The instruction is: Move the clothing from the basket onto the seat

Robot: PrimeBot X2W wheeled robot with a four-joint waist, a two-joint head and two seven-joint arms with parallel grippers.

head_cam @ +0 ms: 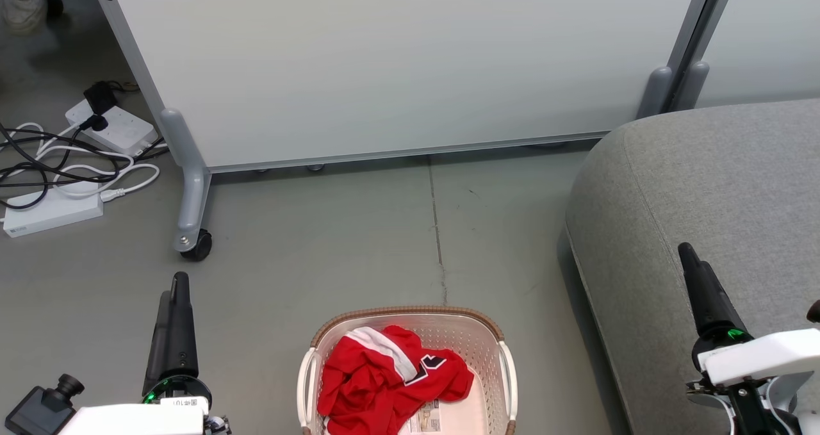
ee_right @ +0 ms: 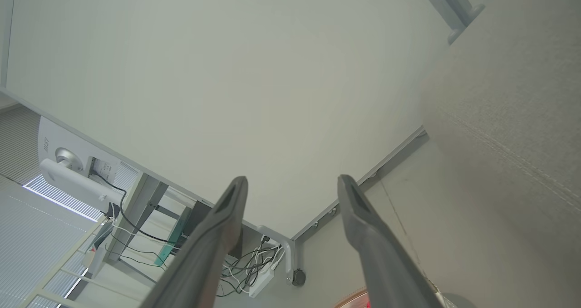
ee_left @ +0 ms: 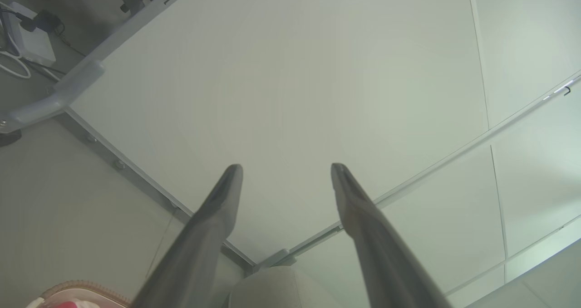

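The cream basket (head_cam: 477, 340) with a brown rim stands on the floor at the bottom middle of the head view. Inside it the red clothing (head_cam: 378, 384) lies crumpled, showing a white band and a black-and-white numeral. The light-grey seat (head_cam: 705, 185) fills the right side, close beside the basket. My left gripper (head_cam: 180, 280) hovers left of the basket, and in its wrist view the left gripper (ee_left: 286, 168) is open and empty. My right gripper (head_cam: 687, 250) is over the seat's front part; in its wrist view the right gripper (ee_right: 292, 180) is open and empty too.
A white partition panel (head_cam: 397, 63) stands behind, its grey leg and caster (head_cam: 192, 243) on the floor left of centre. Power strips and tangled cables (head_cam: 77, 159) lie at the far left. A shoe (head_cam: 22, 2) shows at the top left corner.
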